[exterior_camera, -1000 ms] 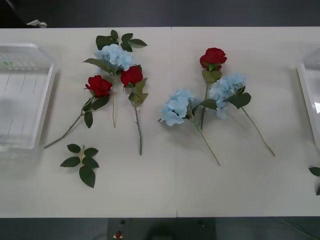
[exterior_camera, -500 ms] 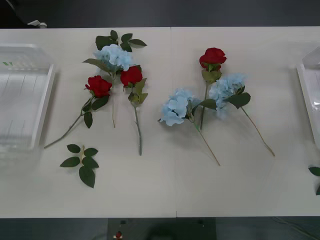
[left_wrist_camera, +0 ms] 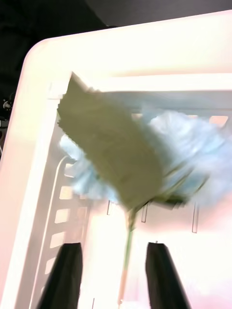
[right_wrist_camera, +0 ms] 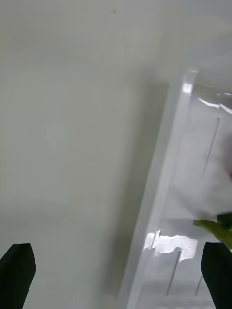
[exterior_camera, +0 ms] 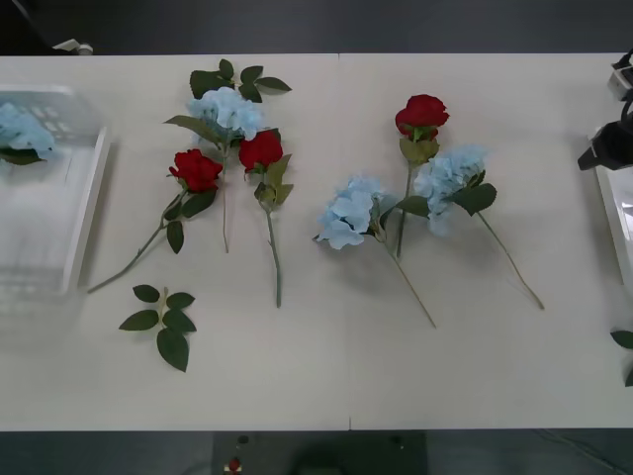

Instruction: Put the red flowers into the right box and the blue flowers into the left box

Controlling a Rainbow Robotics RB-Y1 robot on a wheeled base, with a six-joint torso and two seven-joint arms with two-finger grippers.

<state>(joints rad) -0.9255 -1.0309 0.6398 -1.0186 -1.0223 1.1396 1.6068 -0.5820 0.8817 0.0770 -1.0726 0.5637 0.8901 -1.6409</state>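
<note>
The white table [exterior_camera: 326,366] spreads widest before me. On its left end sits the left box [exterior_camera: 87,208], with its ribbed, slotted bottom, and at the right edge the rim of the right box [exterior_camera: 605,198] shows. My left gripper [left_wrist_camera: 113,245] hangs over the left box with its two dark fingers [left_wrist_camera: 65,275] spread. A thin green stem runs between them and touches neither. That stem belongs to one of the blue flowers [left_wrist_camera: 193,145], a pale cluster with a broad leaf across it, which sits at the far-left corner of the left box [exterior_camera: 20,129]. My right gripper [right_wrist_camera: 117,245] is at the far end of the right box, over its left rim, with its fingers wide apart and nothing between them. A bit of green leaf [right_wrist_camera: 217,228] lies inside that box. On the table between the boxes lie three more blue flowers, one far on the left [exterior_camera: 227,109], one at the middle [exterior_camera: 348,211] and one just right of it [exterior_camera: 450,173]. The red flowers are three as well: two close together [exterior_camera: 198,168] [exterior_camera: 260,149] just near of the left blue cluster, and one [exterior_camera: 422,114] far on the right, its stem running between the two blue heads there. A small leaf sprig [exterior_camera: 163,322] lies near me on the left.
</note>
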